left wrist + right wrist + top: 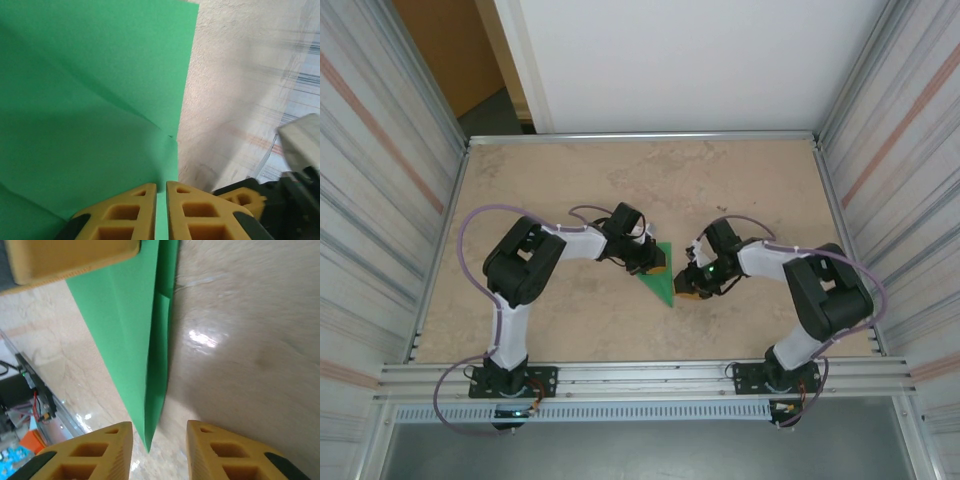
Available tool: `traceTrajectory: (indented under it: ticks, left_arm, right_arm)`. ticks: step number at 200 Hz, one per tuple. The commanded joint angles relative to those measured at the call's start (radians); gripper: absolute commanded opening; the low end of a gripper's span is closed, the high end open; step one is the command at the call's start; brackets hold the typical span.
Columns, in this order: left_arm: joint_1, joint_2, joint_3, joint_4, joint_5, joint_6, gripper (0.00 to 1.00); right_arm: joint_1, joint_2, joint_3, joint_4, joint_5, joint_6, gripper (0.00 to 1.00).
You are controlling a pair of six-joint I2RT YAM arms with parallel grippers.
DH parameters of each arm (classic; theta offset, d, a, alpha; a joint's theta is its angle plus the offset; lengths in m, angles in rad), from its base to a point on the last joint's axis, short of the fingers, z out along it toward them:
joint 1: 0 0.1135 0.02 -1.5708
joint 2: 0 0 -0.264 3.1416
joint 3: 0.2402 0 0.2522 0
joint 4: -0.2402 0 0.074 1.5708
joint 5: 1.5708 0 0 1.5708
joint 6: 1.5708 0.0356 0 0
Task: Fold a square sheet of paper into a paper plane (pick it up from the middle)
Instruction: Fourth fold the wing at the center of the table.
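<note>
Pressing green paper (pixel 130 340), seemingly, closed left gripper (pixel 161 186); right gripper (pixel 160 426) parted

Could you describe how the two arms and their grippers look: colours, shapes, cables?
The left arm and right arm have black joints and white links, with a pale purple cable looping along each. The left gripper and right gripper have yellow-orange wedge fingers with cut-out pockets.

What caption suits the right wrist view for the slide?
Right gripper open, fingers straddling the pointed tip of the folded green paper on the table.
</note>
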Motion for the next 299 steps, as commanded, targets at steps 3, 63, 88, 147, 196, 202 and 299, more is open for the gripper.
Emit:
traceTrajectory:
  ticks: [3, 63, 88, 147, 196, 202, 299]
  left_arm:
    - [0.004, 0.022, 0.017, -0.036, -0.001, 0.025, 0.13]
    - [0.004, 0.022, 0.02, -0.042, -0.005, 0.019, 0.13]
    - [0.004, 0.024, 0.019, -0.047, -0.008, 0.013, 0.13]
    - [0.005, 0.016, 0.016, -0.051, -0.027, -0.002, 0.13]
    - [0.016, 0.004, 0.01, -0.048, -0.036, -0.013, 0.13]
    - [0.019, 0.003, 0.009, -0.048, -0.038, -0.015, 0.13]
    - [0.053, -0.026, -0.028, -0.033, -0.073, -0.046, 0.14]
  right_arm:
    - [-0.027, -0.1, -0.014, -0.028, 0.032, 0.061, 0.35]
    - [0.058, -0.069, 0.024, 0.081, -0.031, 0.14, 0.19]
    - [0.107, -0.019, 0.036, 0.122, -0.02, 0.161, 0.14]
    - [0.113, 0.075, 0.047, 0.082, 0.001, 0.124, 0.12]
    - [0.104, 0.109, 0.054, 0.037, 0.044, 0.096, 0.12]
    - [0.101, 0.114, 0.057, 0.027, 0.05, 0.089, 0.12]
    - [0.033, 0.128, 0.176, -0.089, 0.028, -0.037, 0.16]
